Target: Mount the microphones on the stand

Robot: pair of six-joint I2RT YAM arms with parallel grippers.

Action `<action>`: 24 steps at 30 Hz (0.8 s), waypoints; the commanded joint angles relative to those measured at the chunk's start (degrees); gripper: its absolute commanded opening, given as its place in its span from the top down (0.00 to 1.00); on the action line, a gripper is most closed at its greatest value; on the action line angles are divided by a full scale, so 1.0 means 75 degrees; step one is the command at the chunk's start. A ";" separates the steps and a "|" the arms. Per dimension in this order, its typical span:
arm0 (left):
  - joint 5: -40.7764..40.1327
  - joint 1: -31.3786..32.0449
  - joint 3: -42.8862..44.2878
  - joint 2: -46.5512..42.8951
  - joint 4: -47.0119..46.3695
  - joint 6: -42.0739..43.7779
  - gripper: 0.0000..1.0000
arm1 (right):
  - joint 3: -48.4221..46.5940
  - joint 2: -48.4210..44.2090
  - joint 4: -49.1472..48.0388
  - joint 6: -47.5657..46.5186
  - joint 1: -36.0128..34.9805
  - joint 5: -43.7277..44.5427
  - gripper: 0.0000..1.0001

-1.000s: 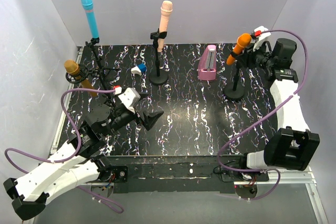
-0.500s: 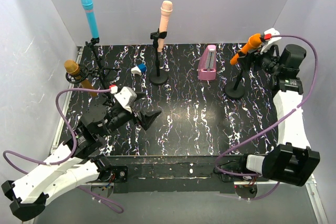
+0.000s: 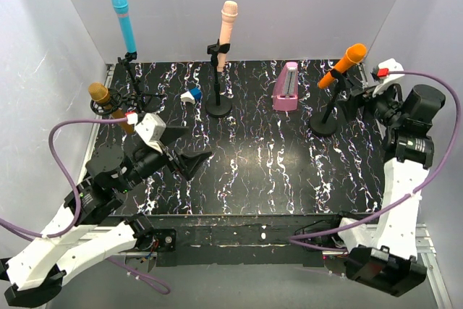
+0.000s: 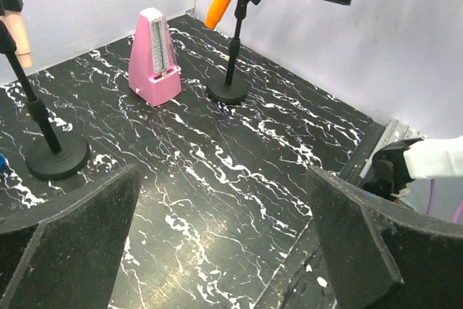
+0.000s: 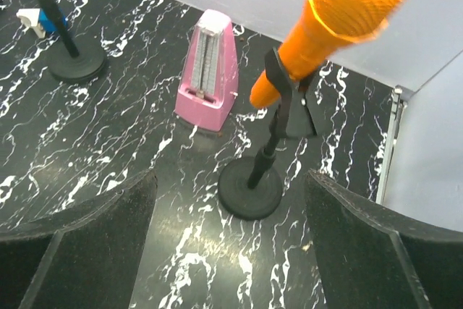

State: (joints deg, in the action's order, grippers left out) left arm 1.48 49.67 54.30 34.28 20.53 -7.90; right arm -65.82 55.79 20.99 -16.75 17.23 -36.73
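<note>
the microphones [image 3: 343, 66] all sit up off the black marbled table [image 3: 253, 171]. the orange microphone [image 5: 329, 23] is tilted, head up and to the right. its lower body is pinched in the clip of the right stand [image 5: 251, 192], whose round base rests at the far right of the table. the pale pink-cream microphone [image 3: 228, 28] stands upright in the clip of the middle stand [image 3: 218, 106] at the far centre. the sky blue microphone [image 3: 123, 19] rises upright above the far left stand [image 3: 134, 81]. the gold microphone [image 3: 107, 105] leans at the left edge, head up and to the left, with a black ring around it just under the head (what carries it lower down i cannot tell).

the mauve block [image 3: 287, 86] sits between the middle and right stands, near the right stand's base. a small blue-and-white piece [image 3: 191, 95] lies just left of the middle stand's base.

the right gripper [image 3: 356, 96] hovers just right of the right stand, apart from it, its fingers spread with nothing between them. the left gripper [image 3: 197, 164] hangs over the near left of the table, fingers spread wide and holding nothing.
</note>
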 commanded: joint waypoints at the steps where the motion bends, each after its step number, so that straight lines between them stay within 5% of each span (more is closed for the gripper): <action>1: -0.0395 -0.0002 0.0563 -0.0094 0.0928 -0.0668 0.02 | -0.0083 -0.0897 0.1206 -0.0157 0.0256 -0.0305 0.11; 4: -0.0793 -0.0002 0.0868 -0.0071 0.1456 -0.1020 0.02 | -0.0200 -0.1379 0.1864 0.0787 0.0514 -0.0365 0.02; 10: -0.1859 -0.0013 0.1523 0.0221 0.2288 -0.1349 0.02 | -0.0645 -0.2187 0.3586 0.1564 0.0925 -0.1338 0.02; 17: -0.3067 -0.0002 0.3784 0.1544 0.3577 -0.0565 0.02 | -0.1394 -0.3008 0.4454 0.1929 0.0936 0.0992 0.02; 24: -0.3010 -0.0002 0.5017 0.2097 0.3719 -0.0259 0.02 | -0.1828 -0.3454 0.4630 0.2093 0.0936 0.2167 0.02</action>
State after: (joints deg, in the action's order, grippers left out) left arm -19.66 49.67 87.94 49.23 45.74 -11.94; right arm -76.84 30.46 54.00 -3.03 23.99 -27.05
